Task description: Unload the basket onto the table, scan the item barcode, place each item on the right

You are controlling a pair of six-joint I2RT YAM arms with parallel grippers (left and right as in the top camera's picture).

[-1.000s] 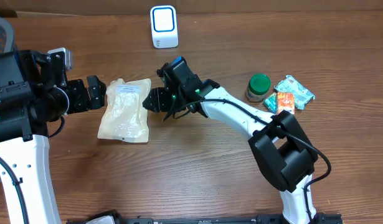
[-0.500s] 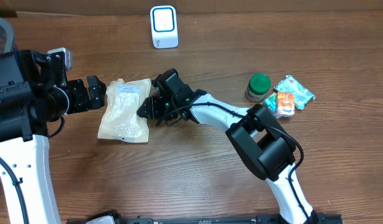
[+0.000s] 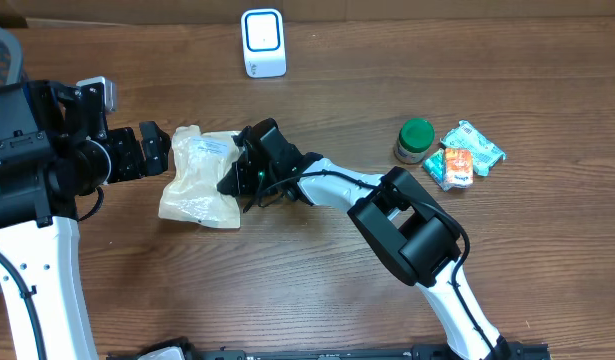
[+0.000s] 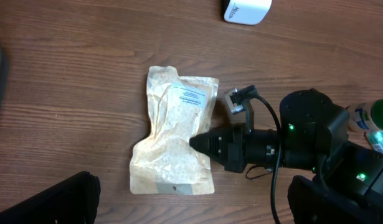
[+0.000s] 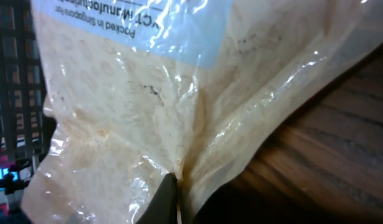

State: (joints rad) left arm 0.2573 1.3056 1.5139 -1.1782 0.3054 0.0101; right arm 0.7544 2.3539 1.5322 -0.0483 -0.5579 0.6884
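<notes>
My right gripper [image 3: 230,183] has come down from above onto the right edge of the pouch [image 3: 199,175], and its jaws have come together on a fold of the film. The wrist view shows the plastic bunched at the fingertips [image 5: 168,202]. The pouch lies label up, left of centre. My left gripper [image 3: 157,150] hovers high above the table, to the left of it, spread wide and holding nothing. The white scanner [image 3: 263,42] stands well apart at the far edge. A green-lidded jar [image 3: 416,138] and snack packets [image 3: 474,148] lie off to the right.
</notes>
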